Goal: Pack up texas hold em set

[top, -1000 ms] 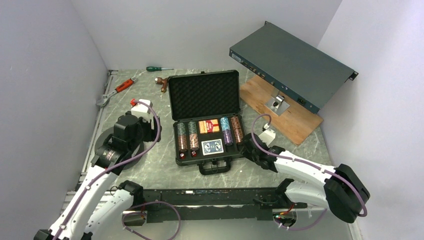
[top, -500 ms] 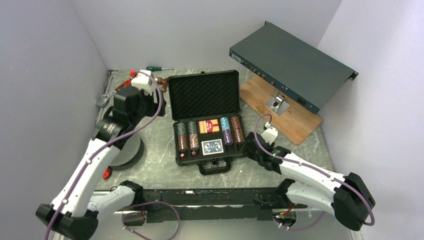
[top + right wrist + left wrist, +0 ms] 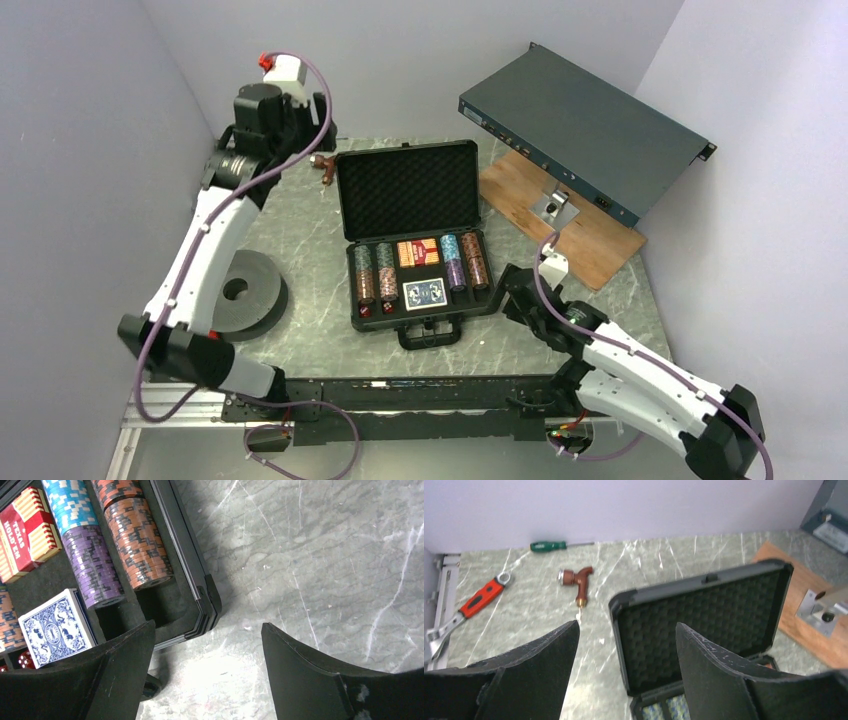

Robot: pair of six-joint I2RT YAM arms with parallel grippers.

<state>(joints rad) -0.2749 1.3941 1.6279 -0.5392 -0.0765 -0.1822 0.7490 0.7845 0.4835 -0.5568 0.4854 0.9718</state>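
Seemingly lid-closing step: chip stacks (image 3: 137, 545) are sitting in the open black case (image 3: 420, 318) mid-table (image 3: 310, 230); left gripper (image 3: 626, 626) and right gripper (image 3: 207, 625) are gaping wide, empty; next, tipping the foam lid (image 3: 405, 190) down.

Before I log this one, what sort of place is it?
Probably a robot lab test cell: a marbled tabletop boxed in by plain walls, with unrelated props, a rack box, a wrench and a poker case, laid out.
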